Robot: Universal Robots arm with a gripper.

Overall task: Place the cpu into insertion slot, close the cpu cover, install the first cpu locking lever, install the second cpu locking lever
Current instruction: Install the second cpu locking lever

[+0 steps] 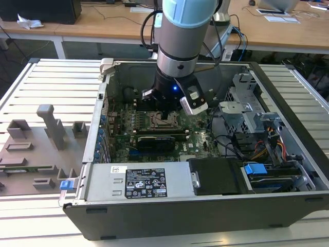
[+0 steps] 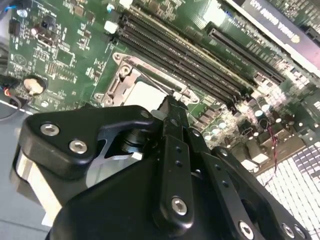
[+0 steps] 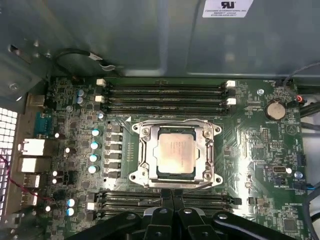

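The cpu [image 3: 176,153] lies flat in the insertion slot [image 3: 215,131] with its silver top up, amid the green motherboard [image 3: 260,150]. The cpu cover [image 3: 143,150], a silvery frame, lies down around it. A thin metal locking lever [image 3: 150,186] runs along the socket edge nearest my fingers. My gripper [image 3: 172,196] is shut, its black tips together just beside that edge, over the memory slots [image 3: 165,200]. In the second wrist view the gripper [image 2: 171,107] hangs close above the cpu [image 2: 145,92] and the cover [image 2: 122,75]. In the exterior view the gripper [image 1: 165,109] is low inside the computer case, over the socket [image 1: 163,121].
Long black memory slots [image 3: 165,92] flank the socket on two sides. A long black card [image 1: 157,141] lies near the board. Case walls [image 1: 103,118], the grey power supply [image 1: 139,182], a drive cage [image 1: 247,110] and cables [image 1: 267,144] hem the board in. A grey fixture plate [image 1: 36,149] lies outside.
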